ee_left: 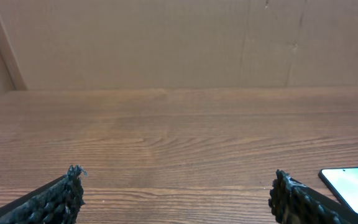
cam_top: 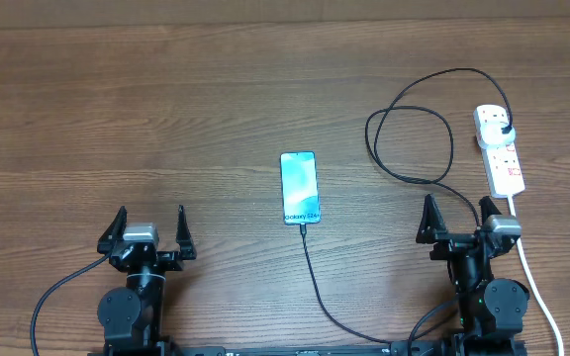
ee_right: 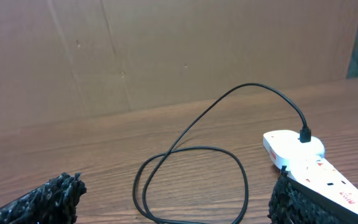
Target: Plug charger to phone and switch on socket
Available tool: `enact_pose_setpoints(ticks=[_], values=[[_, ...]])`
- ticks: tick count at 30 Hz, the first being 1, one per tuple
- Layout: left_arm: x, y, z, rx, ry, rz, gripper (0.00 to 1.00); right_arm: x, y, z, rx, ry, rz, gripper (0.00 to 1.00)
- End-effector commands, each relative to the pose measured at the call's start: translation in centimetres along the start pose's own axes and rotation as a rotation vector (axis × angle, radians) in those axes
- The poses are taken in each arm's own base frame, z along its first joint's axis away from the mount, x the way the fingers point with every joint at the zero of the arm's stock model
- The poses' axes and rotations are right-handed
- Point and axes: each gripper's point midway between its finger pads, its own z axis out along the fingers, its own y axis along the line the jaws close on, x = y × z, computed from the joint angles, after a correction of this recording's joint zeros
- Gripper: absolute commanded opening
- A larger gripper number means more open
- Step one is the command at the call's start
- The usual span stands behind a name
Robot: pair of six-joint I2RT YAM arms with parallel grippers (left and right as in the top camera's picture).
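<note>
The phone (cam_top: 300, 187) lies flat mid-table, cyan screen up; its corner shows at the right edge of the left wrist view (ee_left: 355, 186). The black charger cable (cam_top: 314, 282) reaches the phone's near edge and touches it; I cannot tell whether the tip is seated. The cable loops (ee_right: 247, 180) on the right. Its black plug head (cam_top: 504, 130) (ee_right: 305, 134) sits in a white charger on the white socket strip (cam_top: 503, 161) (ee_right: 291, 148). My left gripper (cam_top: 151, 213) (ee_left: 176, 186) stands open and empty, left of the phone. My right gripper (cam_top: 457, 203) (ee_right: 176, 190) is open and empty, just short of the loop and strip.
The strip's thick white cord (cam_top: 539, 289) runs toward the front edge past the right arm. A brown cardboard wall (ee_left: 166, 43) closes the far side of the wooden table (cam_top: 166, 119).
</note>
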Motion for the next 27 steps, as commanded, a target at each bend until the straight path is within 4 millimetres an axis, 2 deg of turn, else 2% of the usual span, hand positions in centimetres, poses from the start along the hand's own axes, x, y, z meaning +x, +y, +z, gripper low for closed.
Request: enact_pose_setpoints(ticks=[1, 27], values=[[0.23, 0.27, 0.02, -0.014, 0.002, -0.003, 1.0, 0.18, 0.06, 0.01, -0.006, -0.005, -0.047, 1.0], [0.23, 0.27, 0.02, -0.014, 0.002, -0.003, 1.0, 0.13, 0.03, 0.01, -0.005, -0.007, -0.072, 1.0]])
